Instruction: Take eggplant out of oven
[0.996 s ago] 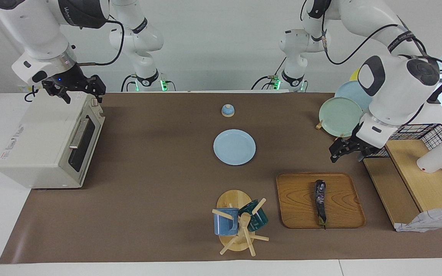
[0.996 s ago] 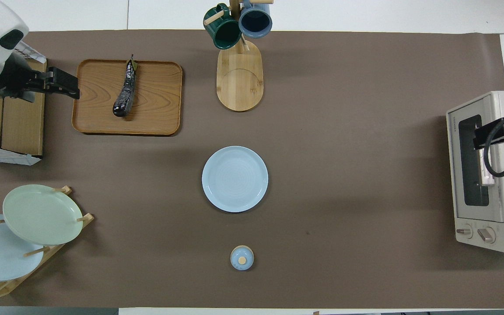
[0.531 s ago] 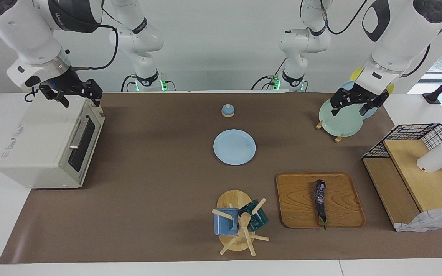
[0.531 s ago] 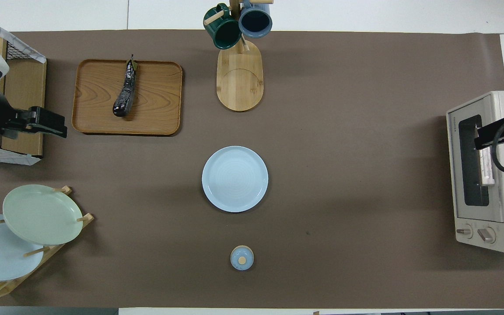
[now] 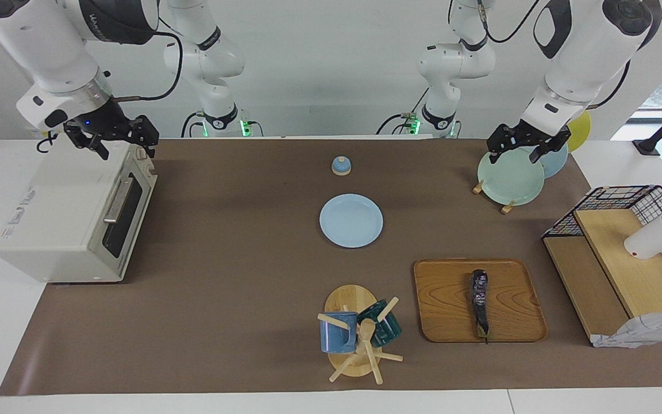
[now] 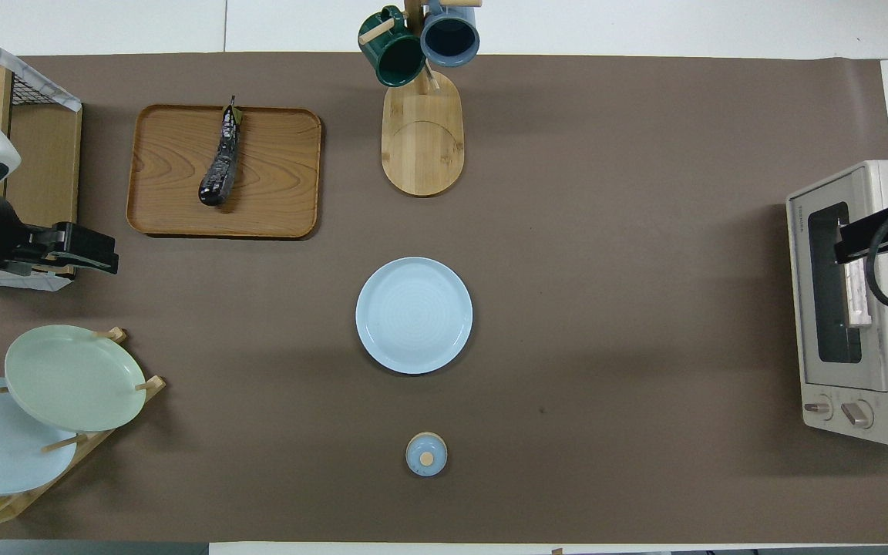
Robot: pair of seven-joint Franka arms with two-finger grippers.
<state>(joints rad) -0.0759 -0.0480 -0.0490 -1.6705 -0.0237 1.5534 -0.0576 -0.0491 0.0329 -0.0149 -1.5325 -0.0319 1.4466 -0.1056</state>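
Observation:
The eggplant lies on a wooden tray toward the left arm's end of the table; it also shows in the overhead view. The cream oven stands at the right arm's end with its dark glass door shut; it also shows in the overhead view. My right gripper hangs open and empty over the oven's top, near the door's upper edge. My left gripper is open and empty, up in the air between the wooden shelf and the plate rack, well apart from the eggplant.
A light blue plate lies mid-table, a small blue lidded pot nearer to the robots. A mug tree with two mugs stands beside the tray. A wooden shelf with wire basket holds a white cup.
My left arm has risen from beside the wooden shelf and moved toward the plate rack. My right gripper has stayed over the oven with only a small shift. The eggplant has not moved.

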